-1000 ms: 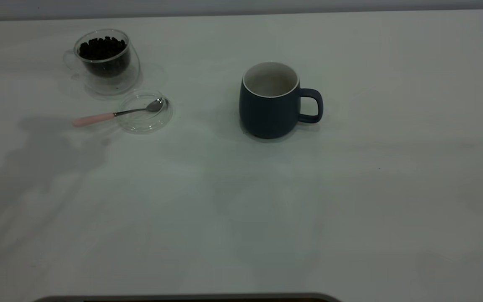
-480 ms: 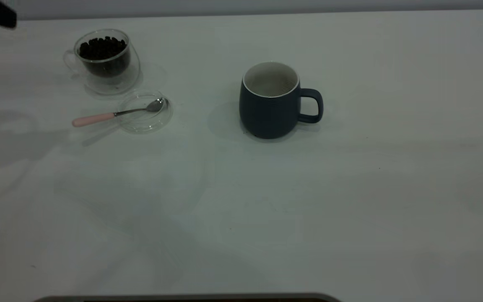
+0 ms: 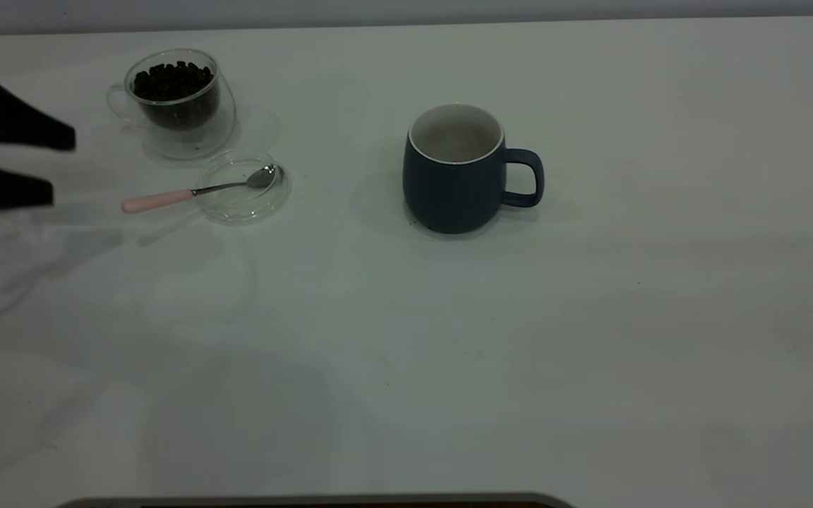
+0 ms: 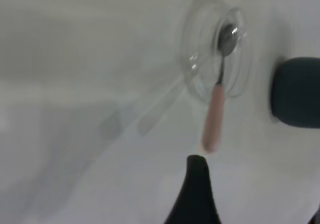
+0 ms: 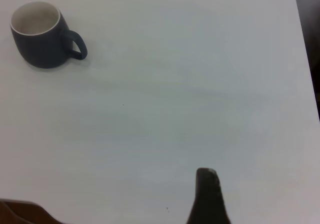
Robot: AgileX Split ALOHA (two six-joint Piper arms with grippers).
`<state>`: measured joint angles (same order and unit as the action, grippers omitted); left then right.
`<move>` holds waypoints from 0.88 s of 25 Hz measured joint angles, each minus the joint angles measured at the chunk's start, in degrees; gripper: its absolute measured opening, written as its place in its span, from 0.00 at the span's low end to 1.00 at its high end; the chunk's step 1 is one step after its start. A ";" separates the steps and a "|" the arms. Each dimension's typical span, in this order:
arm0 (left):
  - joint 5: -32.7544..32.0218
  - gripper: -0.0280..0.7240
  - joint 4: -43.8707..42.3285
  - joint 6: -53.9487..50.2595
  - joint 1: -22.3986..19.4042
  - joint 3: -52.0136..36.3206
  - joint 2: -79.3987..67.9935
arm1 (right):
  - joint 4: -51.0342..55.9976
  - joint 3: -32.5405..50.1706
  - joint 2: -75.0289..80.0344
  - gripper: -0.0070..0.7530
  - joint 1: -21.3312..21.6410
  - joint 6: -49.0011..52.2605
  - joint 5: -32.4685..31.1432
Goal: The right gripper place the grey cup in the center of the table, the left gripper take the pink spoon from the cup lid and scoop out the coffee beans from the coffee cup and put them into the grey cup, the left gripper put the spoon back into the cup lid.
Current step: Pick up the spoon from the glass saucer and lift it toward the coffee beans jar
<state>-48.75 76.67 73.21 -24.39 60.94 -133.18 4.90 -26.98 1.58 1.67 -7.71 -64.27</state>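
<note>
- The big white table [image 3: 406, 339] has soft shadows.
- The grey cup [image 3: 456, 173] stands near the middle.
- The pink spoon [image 3: 198, 190] lies in the cup lid [image 3: 243, 189], at the cup's 9 o'clock.
- The coffee cup [image 3: 177, 99] of coffee beans [image 3: 172, 79] stands at the lid's 11 o'clock.
- The left gripper [image 3: 61, 166] has its fingers wide apart.
- I cannot tell about the right gripper [image 5: 207, 194].

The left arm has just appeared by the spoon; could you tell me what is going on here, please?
The left tool is at the table's left edge, open, just short of the pink spoon, whose bowl rests in the cup lid. The coffee cup holds its coffee beans. The grey cup stands empty near the middle. The right tool is pulled back, away from it.
</note>
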 joint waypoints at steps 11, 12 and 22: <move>-2.90 0.98 10.68 8.91 1.35 0.07 -8.05 | 0.00 0.00 0.00 0.79 0.00 0.00 0.00; -2.94 0.98 11.48 9.46 1.91 0.07 -8.54 | 0.00 0.00 0.00 0.79 0.00 0.00 0.00; -4.70 0.98 20.67 13.84 6.92 0.38 -12.36 | 0.00 0.00 0.00 0.79 0.00 0.00 -0.01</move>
<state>-53.44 97.33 87.05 -17.47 61.32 -145.54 4.90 -26.98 1.58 1.67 -7.71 -64.29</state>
